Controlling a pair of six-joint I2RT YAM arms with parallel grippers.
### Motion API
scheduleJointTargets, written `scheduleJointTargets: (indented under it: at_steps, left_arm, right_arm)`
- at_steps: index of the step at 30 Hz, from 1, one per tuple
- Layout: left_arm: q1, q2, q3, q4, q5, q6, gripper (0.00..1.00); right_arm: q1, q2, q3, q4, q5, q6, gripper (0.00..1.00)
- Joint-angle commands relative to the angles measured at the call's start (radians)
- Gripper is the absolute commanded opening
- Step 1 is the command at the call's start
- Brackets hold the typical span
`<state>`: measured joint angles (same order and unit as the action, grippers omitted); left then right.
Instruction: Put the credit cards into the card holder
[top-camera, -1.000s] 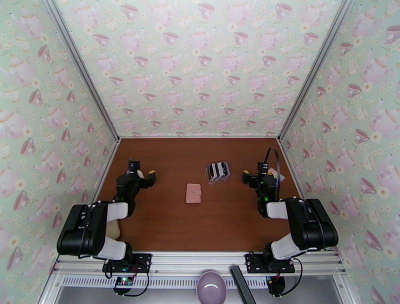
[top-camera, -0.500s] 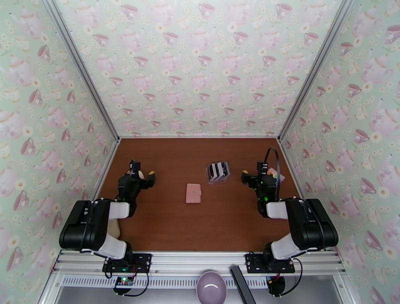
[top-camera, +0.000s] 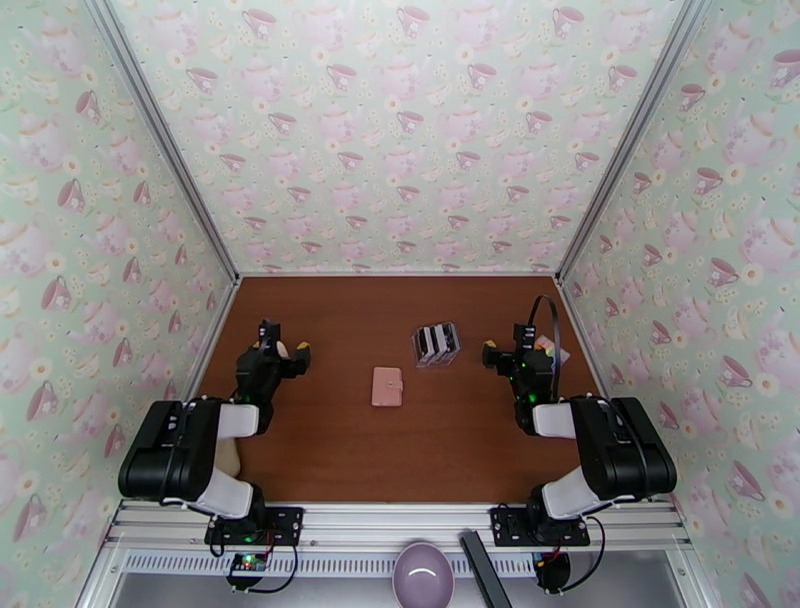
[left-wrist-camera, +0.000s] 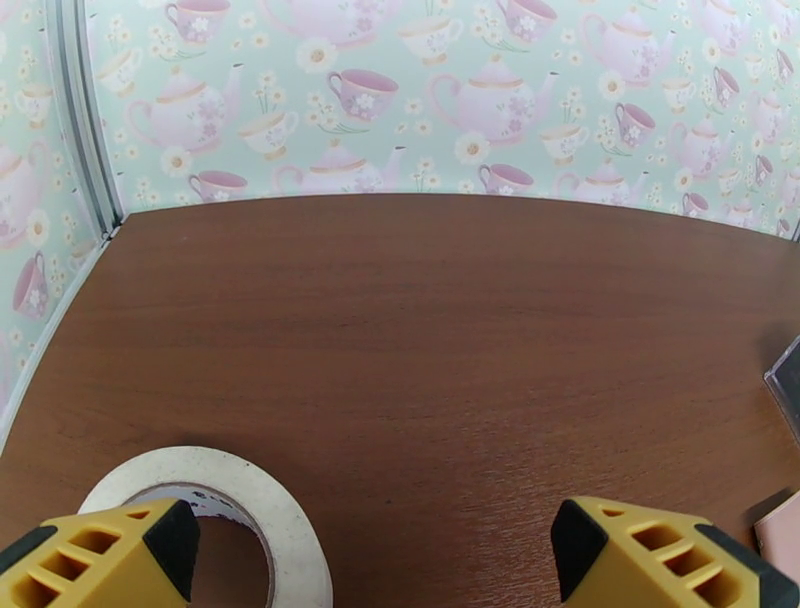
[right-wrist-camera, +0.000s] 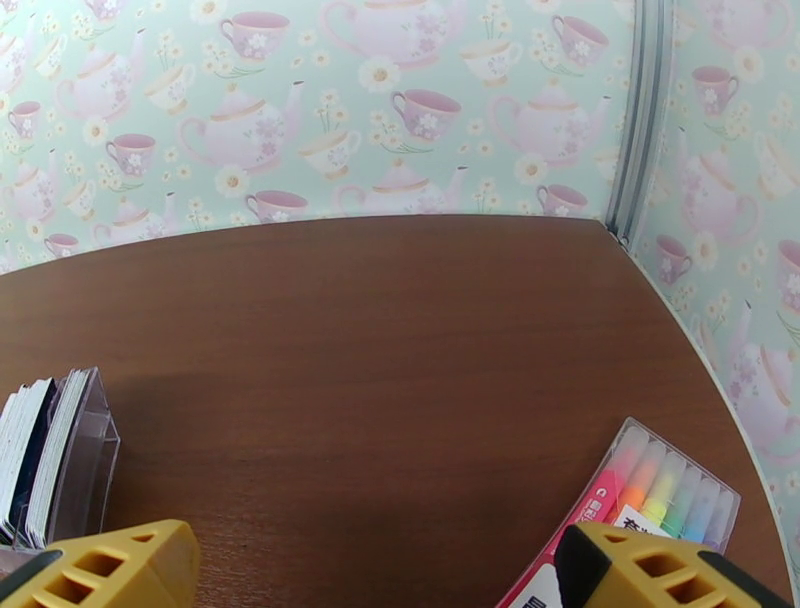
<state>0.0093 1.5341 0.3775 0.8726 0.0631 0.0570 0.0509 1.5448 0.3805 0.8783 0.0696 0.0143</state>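
The brown table (top-camera: 350, 310) has walls on three sides and lots of bare wood in the middle.

The left gripper (top-camera: 285, 340) sits at the left of the top picture. The right gripper (top-camera: 518, 345) sits at the right. Both have their yellow fingers spread wide apart, and nothing is between them.

A white tape roll (left-wrist-camera: 215, 500) lies on the table just below the left gripper. A pack of colored pens (right-wrist-camera: 655, 485) lies by the right wall, close to the right gripper.

A small clear rack (top-camera: 436, 343) stands a little right of the middle. It is just to the left of the right gripper. In the right wrist picture it sits at the lower left, beside the left finger.

The card holder (top-camera: 387, 386) is pink and shut. It lies flat near the middle of the table, between the two arms. Its long side runs up and down the picture. It is down and to the left of the rack, near it but not touching.

The credit cards (right-wrist-camera: 35, 455) stand on their edges inside the rack, black ones and white ones packed side by side.

I think the right arm should get a card, because it is much nearer. It would have to swing left and pinch a card by its top edge. The holder must be opened too, and there is bare wood all around it.
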Motion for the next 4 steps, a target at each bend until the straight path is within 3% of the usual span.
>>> scheduleJointTargets:
  at_steps: [1,4]
  left_arm:
    - [0.000,0.002,-0.001,0.009,-0.005,0.012,1.00]
    - [0.000,-0.003,-0.007,0.018,-0.003,0.010,1.00]
  right_arm:
    - [-0.003,0.005,0.017,0.017,-0.012,0.003,1.00]
    - [-0.003,0.006,0.017,0.017,-0.012,0.003,1.00]
